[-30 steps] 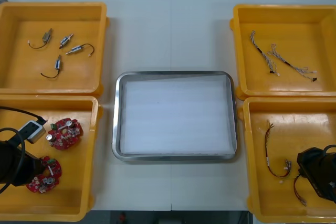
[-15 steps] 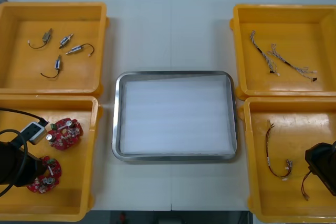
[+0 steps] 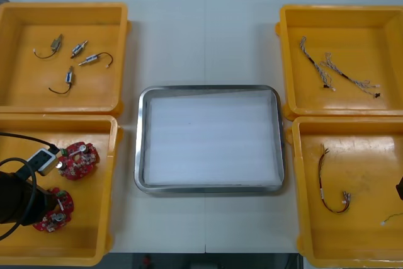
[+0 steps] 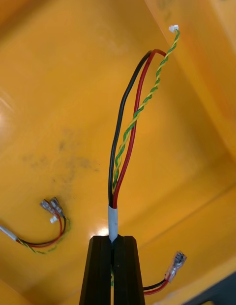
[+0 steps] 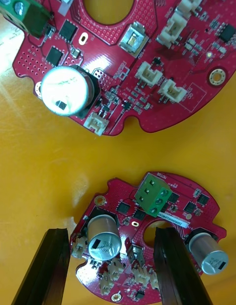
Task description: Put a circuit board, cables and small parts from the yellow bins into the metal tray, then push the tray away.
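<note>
At the upper left of the front view a yellow bin point(image 3: 94, 23) holds the small metal parts point(image 3: 72, 61), untouched. Below it, at the lower left, the left gripper point(image 5: 112, 235) hangs low in the circuit-board bin point(image 3: 88, 225). Its fingers point(image 5: 46, 265) stand wide apart astride the nearer circuit board point(image 5: 147, 236), with nothing pinched yet. The second board point(image 5: 123, 54) lies just beyond the fingertips.

The board looks stiff and light, but it is studded with tall capacitors and small connectors that could snap. The sound hold is probably across its bare rim rather than on those parts.

In the middle of the table the metal tray point(image 3: 208, 88) sits white inside, with nothing in it.

At the upper right, another bin point(image 3: 352, 29) holds the blue and white cables point(image 3: 334, 67). At the lower right, the right gripper point(image 4: 113, 241) is over the last bin point(image 3: 365, 155), at the frame's very edge. Its fingers are pressed together on a black, red and green-and-yellow cable point(image 4: 123, 137), clamped just below a white sleeve. The long loop trails off beyond the fingertips, and a short terminal end pokes out beside them. Another such cable point(image 3: 330, 187) lies on the bin floor.

The held cable is light and limp, so it will likely sway and drag, and it could snag the bin wall on the way to the tray.
</note>
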Motion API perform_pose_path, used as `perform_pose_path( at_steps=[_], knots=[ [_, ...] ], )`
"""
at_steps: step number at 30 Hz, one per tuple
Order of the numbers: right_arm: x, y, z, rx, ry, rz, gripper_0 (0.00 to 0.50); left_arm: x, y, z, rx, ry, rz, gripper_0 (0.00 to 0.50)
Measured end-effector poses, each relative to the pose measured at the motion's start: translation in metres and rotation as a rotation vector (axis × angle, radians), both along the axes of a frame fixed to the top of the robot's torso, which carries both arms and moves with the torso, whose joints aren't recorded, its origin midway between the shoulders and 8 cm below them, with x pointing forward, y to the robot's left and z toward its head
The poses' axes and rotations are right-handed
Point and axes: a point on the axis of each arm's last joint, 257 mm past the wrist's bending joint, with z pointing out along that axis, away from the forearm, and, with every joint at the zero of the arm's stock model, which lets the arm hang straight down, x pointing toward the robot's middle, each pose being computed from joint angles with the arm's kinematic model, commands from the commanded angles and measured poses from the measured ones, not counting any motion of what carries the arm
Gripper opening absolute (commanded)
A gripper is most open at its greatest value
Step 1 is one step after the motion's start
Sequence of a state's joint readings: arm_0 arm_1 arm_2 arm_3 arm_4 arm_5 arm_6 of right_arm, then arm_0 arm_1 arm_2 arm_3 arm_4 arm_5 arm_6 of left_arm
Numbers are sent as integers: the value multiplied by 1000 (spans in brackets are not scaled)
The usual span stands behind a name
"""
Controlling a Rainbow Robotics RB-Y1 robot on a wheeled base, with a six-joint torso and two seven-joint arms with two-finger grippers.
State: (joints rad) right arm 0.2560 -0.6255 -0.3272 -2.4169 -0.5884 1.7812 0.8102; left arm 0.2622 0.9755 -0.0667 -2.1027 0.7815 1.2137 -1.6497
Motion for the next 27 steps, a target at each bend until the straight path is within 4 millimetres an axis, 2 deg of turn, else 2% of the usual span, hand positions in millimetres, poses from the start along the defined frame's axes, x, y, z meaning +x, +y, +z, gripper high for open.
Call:
perform_pose_path(
  at_steps=[4,9,19,21,22,24,25,27],
  knots=[
    [-2,-1,13,-59,13,75,0,0,1,-1,1,2,3,454],
    [-1,4,25,-123,35,228,0,0,1,-1,1,2,3,454],
    [-2,31,42,-154,98,524,0,5,-1,1,-7,-22,0,454],
    [1,36,47,-172,97,593,0,6,0,2,-6,-25,0,438],
    [2,38,50,-180,97,628,0,6,0,2,-5,-26,0,403],
    [4,42,54,-198,96,691,0,7,0,2,-3,-28,0,254],
    [5,43,56,-207,95,715,0,7,1,2,-2,-29,0,217],
    [7,45,59,-224,93,761,0,8,1,2,-1,-32,0,67]
  ],
)
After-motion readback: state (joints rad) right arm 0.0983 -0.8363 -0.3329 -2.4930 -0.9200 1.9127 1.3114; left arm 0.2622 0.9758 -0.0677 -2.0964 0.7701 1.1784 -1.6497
